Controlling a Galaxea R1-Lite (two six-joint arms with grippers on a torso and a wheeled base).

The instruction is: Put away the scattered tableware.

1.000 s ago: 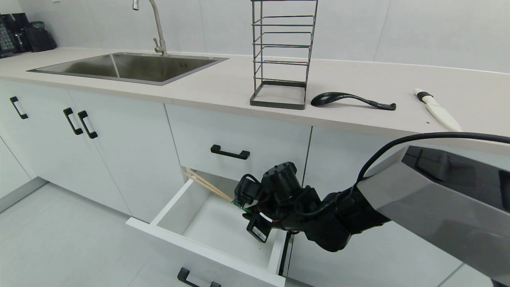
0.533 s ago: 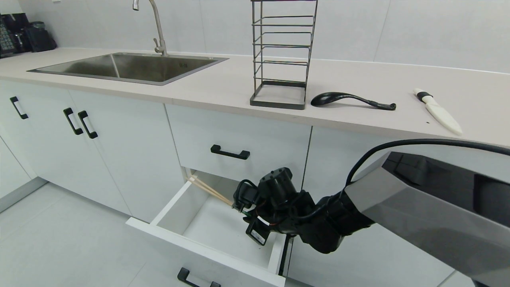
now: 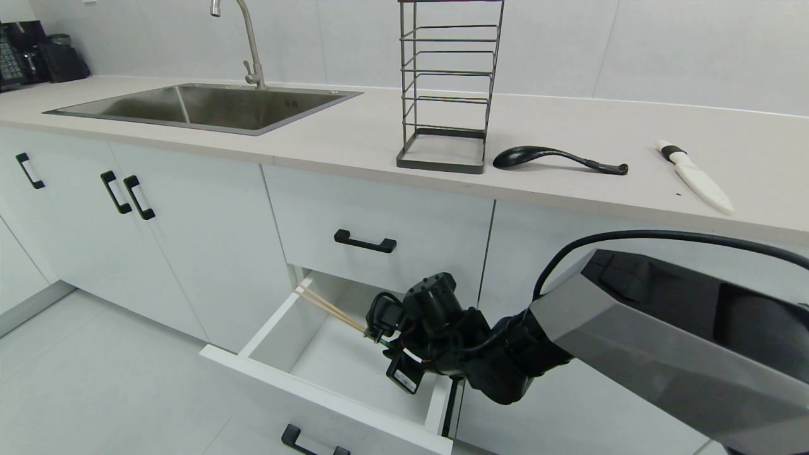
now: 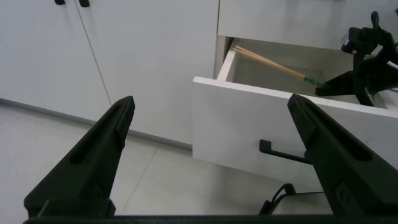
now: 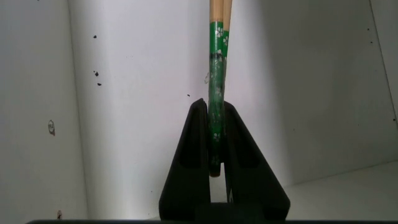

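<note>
A pair of wooden chopsticks [image 3: 328, 308] with green ends is clamped in my right gripper [image 3: 374, 328], which is shut on them. They hang slanted over the open white drawer [image 3: 316, 392], tips toward its back left corner. In the right wrist view the fingers [image 5: 233, 143] pinch the green ends of the chopsticks [image 5: 217, 37] above the drawer floor [image 5: 124, 93]. My left gripper [image 4: 211, 106] is open and empty, low in front of the drawer front [image 4: 249, 124], from where the chopsticks [image 4: 267, 62] show. A black spoon [image 3: 556, 156] and a white knife [image 3: 695, 177] lie on the counter.
A tall wire rack [image 3: 445, 88] stands on the counter left of the spoon. A steel sink [image 3: 202, 104] with a tap is at the counter's left. A closed drawer with a black handle [image 3: 364, 241] sits directly above the open one. Cabinet doors flank the left.
My right arm has come down and a little to the left, bringing the chopsticks lower into the open drawer. The spoon and the knife have stayed put.
</note>
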